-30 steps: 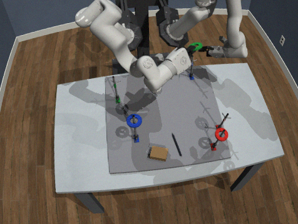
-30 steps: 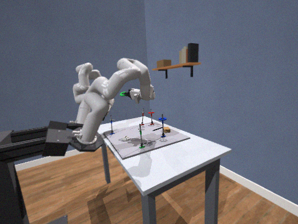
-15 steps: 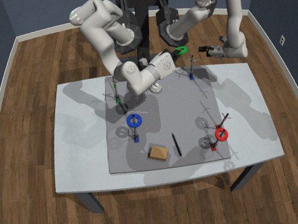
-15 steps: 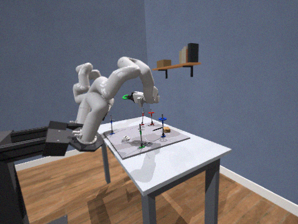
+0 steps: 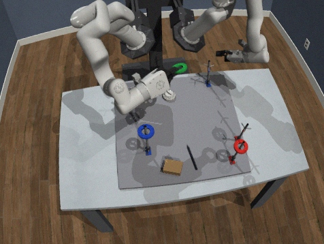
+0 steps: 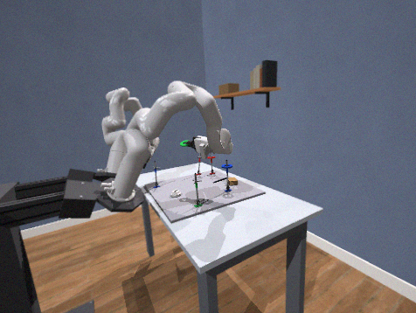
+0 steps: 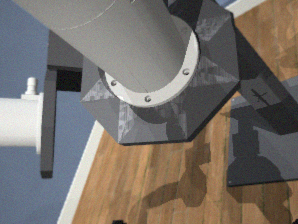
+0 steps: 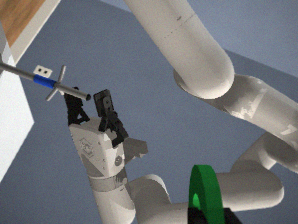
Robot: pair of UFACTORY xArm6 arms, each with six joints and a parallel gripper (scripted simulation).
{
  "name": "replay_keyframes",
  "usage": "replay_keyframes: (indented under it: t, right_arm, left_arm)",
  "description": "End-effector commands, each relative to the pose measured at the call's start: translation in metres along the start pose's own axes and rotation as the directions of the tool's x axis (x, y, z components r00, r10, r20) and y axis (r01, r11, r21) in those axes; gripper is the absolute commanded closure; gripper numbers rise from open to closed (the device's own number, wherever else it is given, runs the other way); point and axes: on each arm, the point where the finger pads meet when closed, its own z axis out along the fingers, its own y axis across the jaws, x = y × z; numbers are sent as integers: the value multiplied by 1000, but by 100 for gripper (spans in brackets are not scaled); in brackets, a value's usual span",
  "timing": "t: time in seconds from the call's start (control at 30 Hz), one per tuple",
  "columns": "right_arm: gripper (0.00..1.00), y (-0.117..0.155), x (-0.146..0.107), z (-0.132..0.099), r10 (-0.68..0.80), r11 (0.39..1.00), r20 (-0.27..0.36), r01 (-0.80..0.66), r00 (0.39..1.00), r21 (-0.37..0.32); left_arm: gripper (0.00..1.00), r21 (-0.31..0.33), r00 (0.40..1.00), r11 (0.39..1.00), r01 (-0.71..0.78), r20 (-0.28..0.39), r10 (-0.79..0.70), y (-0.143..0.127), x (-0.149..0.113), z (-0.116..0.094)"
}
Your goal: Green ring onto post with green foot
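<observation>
Going left to right in the top view, the right arm is reaching over the table (image 5: 286,129) (image 6: 284,214) and hiding the post with the green foot (image 6: 197,190), which is standing upright on the gray mat (image 5: 201,112) (image 6: 249,192) in the exterior view, with no ring on it. Next, a blue ring (image 5: 139,131) (image 6: 224,166) is encircling an upright post with a blue foot (image 5: 148,144) (image 6: 227,179). Behind it and farther right, a white round object (image 5: 169,95) (image 6: 176,193) is sitting on the mat, while a wooden block (image 5: 173,167) (image 6: 232,181) is resting toward the front. The right gripper (image 5: 172,71) (image 6: 190,143) (image 8: 212,216) is pinching the green ring (image 5: 184,68) (image 6: 183,143) (image 8: 207,180) at its edge, holding it roughly flat in the air near the table's back edge, well apart from the green-footed post. A dark pen (image 5: 192,157) (image 6: 219,179) is lying just beside the block. Farther right, a bare post with a blue foot (image 5: 208,73) (image 6: 156,175) (image 8: 70,91) is standing near the mat's back edge. Beyond it, the left gripper (image 5: 221,55) (image 7: 207,222) (image 8: 84,90) is hovering with its fingers spread and nothing between them. Toward the front right, two red-footed posts are standing near each other, the front one carrying a red ring (image 5: 235,146) (image 6: 211,157), the other bare.
</observation>
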Motion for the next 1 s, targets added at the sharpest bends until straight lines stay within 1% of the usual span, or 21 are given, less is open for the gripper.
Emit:
replay_keyframes:
  t: [0.0, 0.23, 0.5, 0.57, 0.63, 0.97]
  right_arm:
    - [100, -6, 17, -30, 24, 1000, 34, -24, 999, 14]
    - [100, -14, 48, -71, 69, 997, 97, -73, 993, 34]
    - [100, -16, 91, -112, 121, 990, 170, -131, 978, 49]
    - [100, -16, 91, -112, 121, 990, 170, -131, 978, 49]
    - [100, -17, 101, -122, 134, 988, 192, -147, 972, 54]
    - [100, -8, 163, -163, 200, 972, 295, -227, 934, 60]
  left_arm:
    - [0, -1, 1000, 1000, 0, 1, 0, 0, 0, 0]
    - [0, -1, 1000, 1000, 0, 1, 0, 0, 0, 0]
    - [0, -1, 1000, 1000, 0, 1, 0, 0, 0, 0]
    - [0, -1, 1000, 1000, 0, 1, 0, 0, 0, 0]
    - [0, -1, 1000, 1000, 0, 1, 0, 0, 0, 0]
    - [0, -1, 1000, 1000, 0, 1, 0, 0, 0, 0]
